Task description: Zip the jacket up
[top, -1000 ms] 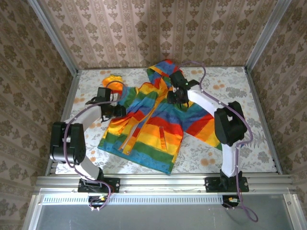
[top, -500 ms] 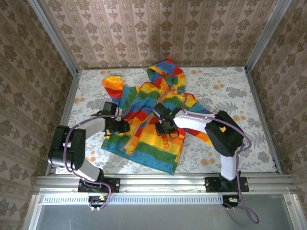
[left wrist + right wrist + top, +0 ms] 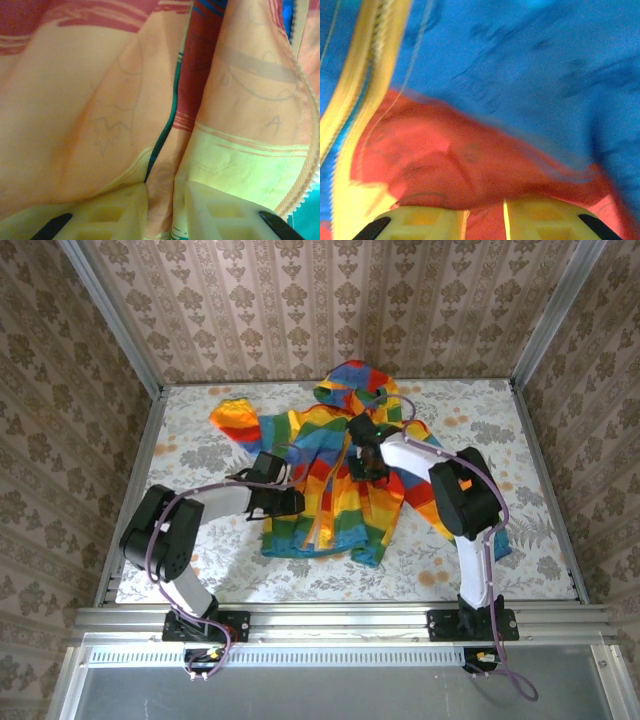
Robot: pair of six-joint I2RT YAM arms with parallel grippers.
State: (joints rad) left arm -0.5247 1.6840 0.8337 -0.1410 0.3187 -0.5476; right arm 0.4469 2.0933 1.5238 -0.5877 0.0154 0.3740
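1. One garment on site: a small hooded jacket [image 3: 335,490] in rainbow stripes of red, orange, yellow, green and blue. It lies bunched at the middle of the white floral-printed desk [image 3: 520,440], with its one hood [image 3: 352,380] toward the far edge and its hem toward the arm bases.
2. One sleeve [image 3: 240,420] runs out to the far left, and its orange-and-yellow cuff rests on the desk. The other sleeve lies largely beneath the right arm.
3. Two arms, two hands, both on the jacket.
4. The left hand [image 3: 292,502] sits low at the garment's left front edge. In the left wrist view its two pale fingers [image 3: 115,212] are clenched on a fold of orange and yellow fabric, which is pinched in the narrow gap between them.
5. The right hand [image 3: 366,455] is at the middle of the jacket's front, well below the hood. In the right wrist view its two yellowish fingers [image 3: 420,220] are nearly together with red fabric held between them, so it is grasping the jacket. Blue fabric lies beyond the red.
6. Zipper: one run of teeth [image 3: 309,180] shows along a free edge at the right of the left wrist view. Two yellow strips of zipper tape [image 3: 355,105] run down the left of the right wrist view, and they are blurred.
7. From overhead it cannot be determined whether the two front halves are joined.
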